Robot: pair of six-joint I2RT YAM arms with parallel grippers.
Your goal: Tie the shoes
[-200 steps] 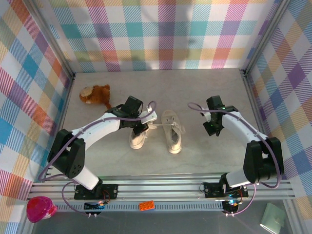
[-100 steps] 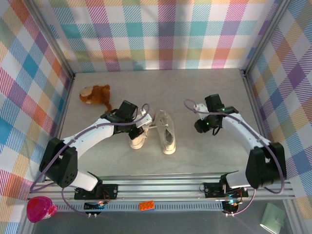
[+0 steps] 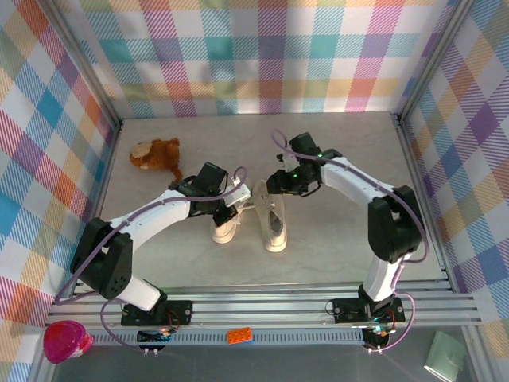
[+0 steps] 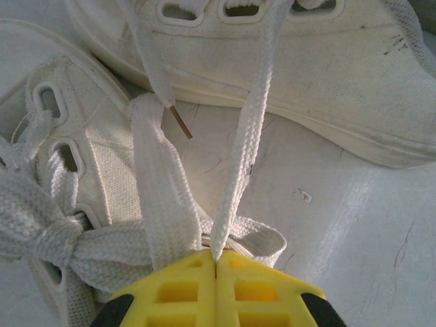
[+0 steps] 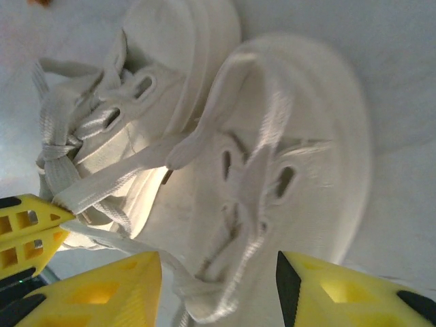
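Observation:
Two cream shoes lie side by side mid-table, the left shoe (image 3: pixel 224 227) and the right shoe (image 3: pixel 272 221). My left gripper (image 3: pixel 236 200) is between their laced fronts, shut on a white lace (image 4: pixel 246 136) that runs taut from the pinched yellow fingertips (image 4: pixel 216 267) up to the right shoe (image 4: pixel 320 88). The left shoe (image 4: pixel 75 157) shows a knotted lace beside it. My right gripper (image 3: pixel 276 181) hovers over the right shoe's far end, open. Its yellow fingers (image 5: pixel 95 296) straddle that shoe's laced top (image 5: pixel 286 163), with a loose lace loop (image 5: pixel 204 300) between them.
A brown plush toy (image 3: pixel 157 153) lies at the back left. Plaid walls (image 3: pixel 48 159) close in the table on three sides, and an aluminium rail (image 3: pixel 262 306) runs along the near edge. The left gripper's yellow fingertip (image 5: pixel 27 228) shows close beside my right fingers.
The right arm has swung left from the table's right side to above the right shoe, and its jaws have opened. The left gripper still pinches the lace; the right shoe slid slightly left.

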